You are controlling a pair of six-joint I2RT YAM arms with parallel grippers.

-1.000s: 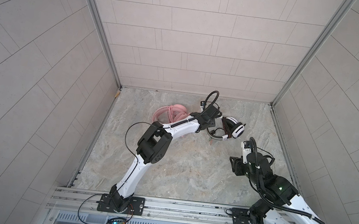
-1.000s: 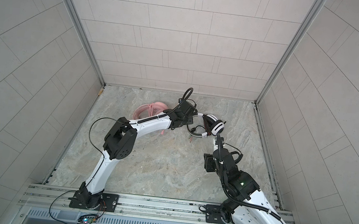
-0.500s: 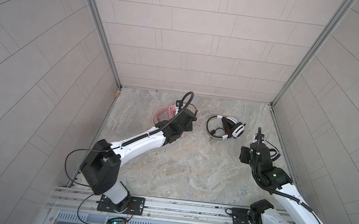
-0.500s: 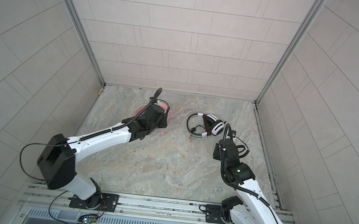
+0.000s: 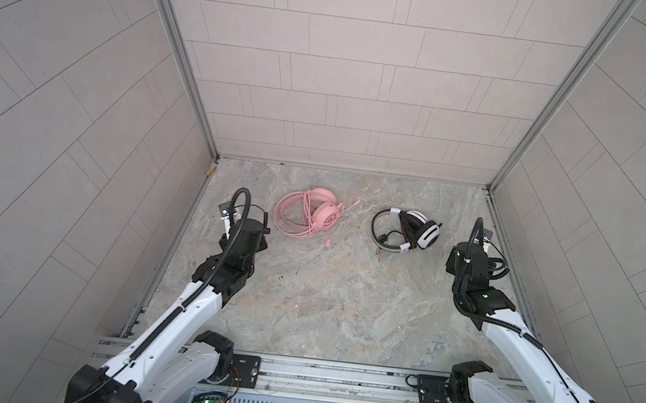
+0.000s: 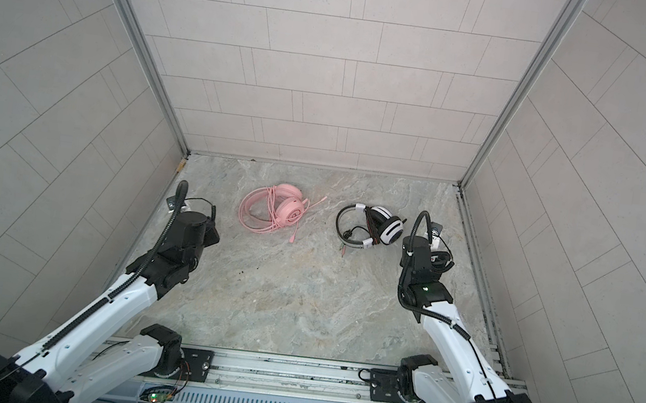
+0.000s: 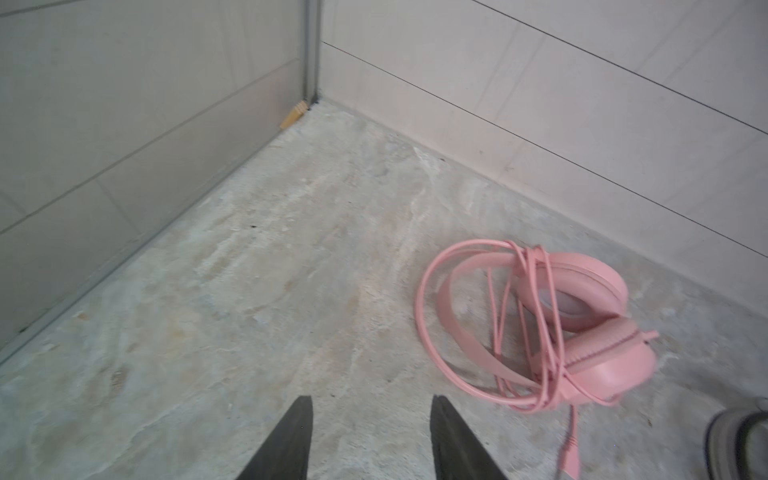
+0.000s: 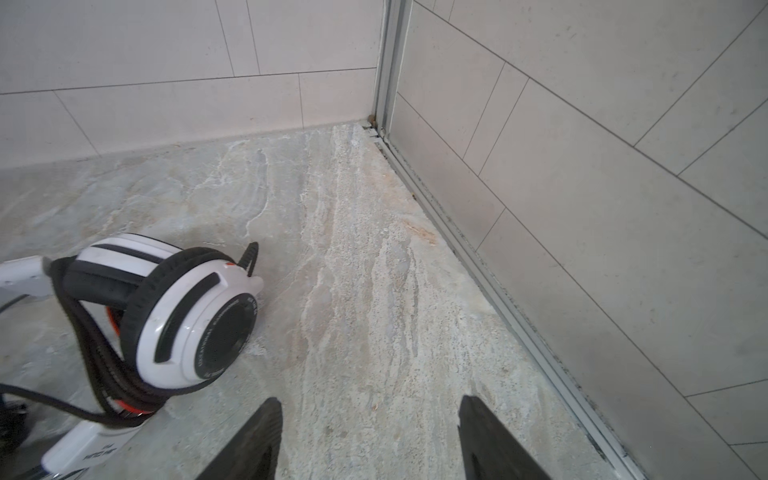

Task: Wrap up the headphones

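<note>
Pink headset and white-and-black headset, cords wound on, near the worktop's far edge; probably light, stiff-banded, best taken by the headband; left gripper and right gripper jaws apart, empty.

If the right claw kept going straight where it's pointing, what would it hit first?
Probably just bare table, short of the corner wall; depth is unclear. The right claw is open and the white headset lies off to one side, out of its line.
</note>
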